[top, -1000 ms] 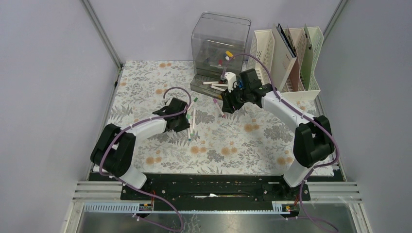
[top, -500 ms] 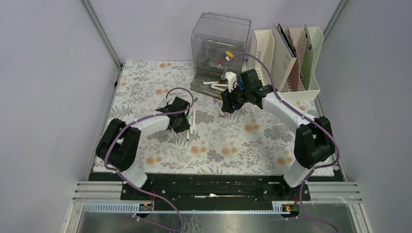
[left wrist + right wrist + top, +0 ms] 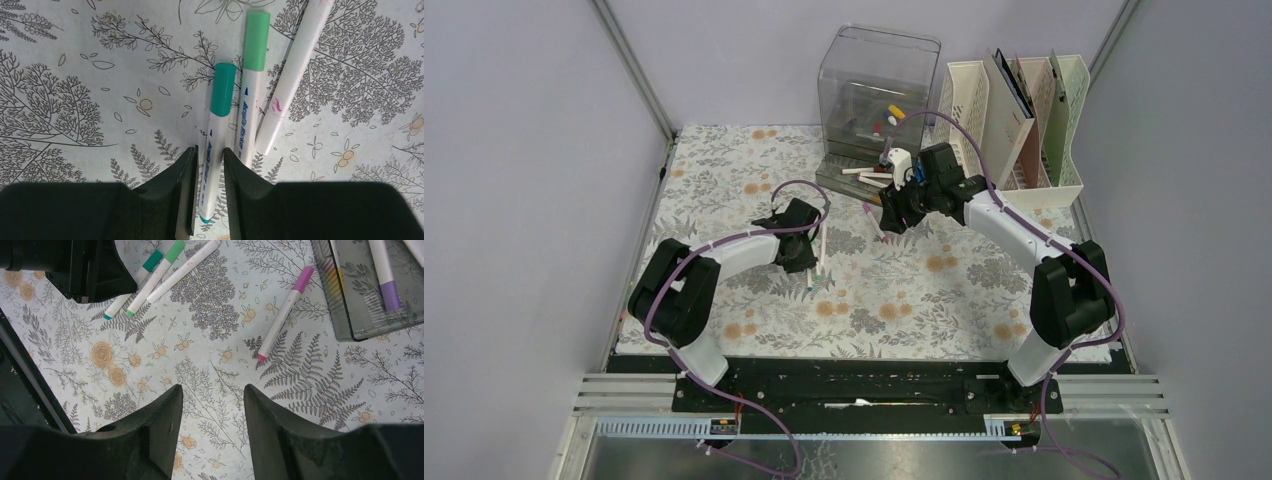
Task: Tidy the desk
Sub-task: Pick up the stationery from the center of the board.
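Leaf-printed surface spreads across the cell floor. Left hand is closing on the teal-capped marker, with a green-capped marker crowding close beside it and a white marker next over. Right hand hangs open and holds nothing, near a pink marker just beside the clear tray.
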`<action>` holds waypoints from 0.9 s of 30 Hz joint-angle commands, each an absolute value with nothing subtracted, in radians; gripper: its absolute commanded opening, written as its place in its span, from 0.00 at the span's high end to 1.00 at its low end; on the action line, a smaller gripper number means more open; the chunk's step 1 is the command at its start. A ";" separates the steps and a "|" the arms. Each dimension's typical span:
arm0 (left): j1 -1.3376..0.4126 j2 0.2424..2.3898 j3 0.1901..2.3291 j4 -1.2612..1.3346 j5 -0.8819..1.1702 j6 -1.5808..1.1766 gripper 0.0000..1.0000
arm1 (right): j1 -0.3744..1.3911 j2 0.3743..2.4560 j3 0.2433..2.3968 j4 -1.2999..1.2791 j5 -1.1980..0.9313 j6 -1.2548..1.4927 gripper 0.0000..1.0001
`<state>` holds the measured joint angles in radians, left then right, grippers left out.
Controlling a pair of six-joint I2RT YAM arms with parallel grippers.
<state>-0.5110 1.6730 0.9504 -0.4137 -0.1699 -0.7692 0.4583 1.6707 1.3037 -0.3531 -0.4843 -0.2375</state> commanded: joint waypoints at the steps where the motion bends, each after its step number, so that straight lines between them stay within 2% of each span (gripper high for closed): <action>1: -0.518 1.691 0.980 -0.451 -0.212 -0.751 0.71 | 0.465 1.624 1.297 -0.329 -0.507 -0.226 0.45; 4: -0.518 1.697 0.979 -0.456 -0.215 -0.744 0.74 | 0.465 1.620 1.290 -0.326 -0.511 -0.224 0.45; 9: -0.525 1.686 0.963 -0.463 -0.227 -0.744 0.87 | 0.465 1.617 1.283 -0.320 -0.514 -0.220 0.44; 16: -0.525 1.639 0.934 -0.461 -0.230 -0.750 1.00 | 0.465 1.622 1.279 -0.314 -0.528 -0.210 0.44; 22: -0.525 1.557 0.911 -0.442 -0.229 -0.739 1.00 | 0.464 1.623 1.269 -0.302 -0.554 -0.190 0.42; 27: -0.524 1.439 0.841 -0.331 -0.172 -0.712 1.00 | 0.465 1.625 1.266 -0.294 -0.569 -0.175 0.41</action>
<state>-0.5236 1.5452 0.8799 -0.4347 -0.2024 -0.7422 0.4583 1.6703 1.2678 -0.3305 -0.5297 -0.1989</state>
